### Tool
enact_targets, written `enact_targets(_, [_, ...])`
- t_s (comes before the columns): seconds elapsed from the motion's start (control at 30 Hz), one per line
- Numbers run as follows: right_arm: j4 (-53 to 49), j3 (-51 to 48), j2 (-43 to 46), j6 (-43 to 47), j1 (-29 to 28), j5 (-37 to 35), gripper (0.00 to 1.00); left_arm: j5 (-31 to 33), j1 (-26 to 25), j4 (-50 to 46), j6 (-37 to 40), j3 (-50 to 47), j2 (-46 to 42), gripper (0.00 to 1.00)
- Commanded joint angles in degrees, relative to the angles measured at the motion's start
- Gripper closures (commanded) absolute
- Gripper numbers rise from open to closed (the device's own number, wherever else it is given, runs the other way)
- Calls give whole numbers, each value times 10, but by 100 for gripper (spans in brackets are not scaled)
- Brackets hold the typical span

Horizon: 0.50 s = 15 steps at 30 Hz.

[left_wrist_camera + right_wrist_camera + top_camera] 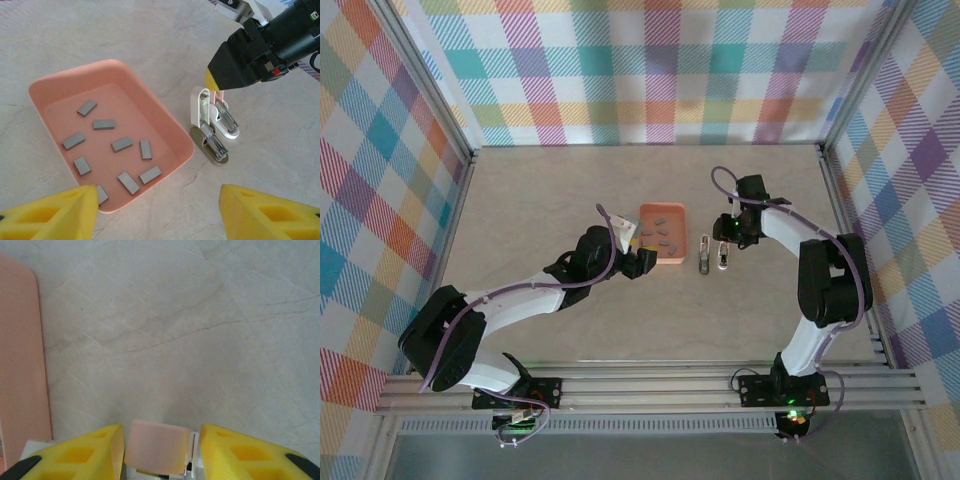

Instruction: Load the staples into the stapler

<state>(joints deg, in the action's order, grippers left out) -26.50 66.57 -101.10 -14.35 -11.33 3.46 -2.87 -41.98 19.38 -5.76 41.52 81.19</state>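
The stapler (pixel 212 130) lies near the middle of the desk (pixel 75 40), just beside the right side of the tray (pixel 160 107) but not touching it. It seems to be folded open, with a second small stapler, white and grey, by its side. The staples (pixel 122 144) are all loose on the tray floor.

The right gripper (pixel 161 445) has its fingers close on both sides of the stapler's pink end. Only thin gaps show there, and I cannot tell if it already presses. The left gripper (pixel 159 200) is spread wide and holds nothing. It hangs above the near edge of the tray.

The first danger, I think, is at the right gripper. The stapler is small and light and the hold is only at one end. If the squeeze is a little off centre, the stapler may turn, slide on the smooth desk or snap closed. Then the channel for the staples would be shut or would point the wrong way.

The second danger is at the tray. The strips are thin and lie flat, so wide fingers may scrape the floor and take nothing, or may push the tray against the stapler. Some strips lie near each other, so two may come up together. A strip pinched at a slant may break or fall on the way.
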Motion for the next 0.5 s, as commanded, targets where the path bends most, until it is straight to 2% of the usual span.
enact_targets(0.0, [9, 15, -15, 5, -2, 1, 57, 10, -2, -10, 16, 17, 5, 35])
enact_targets(0.13, [10, 18, -25, 9, -2, -1, 58, 12, -1, -16, 25, 21, 4, 35])
enact_targets(0.47, [19, 4, -13, 25, -8, -16, 74, 10, 1, -21, 28, 21, 6, 35])
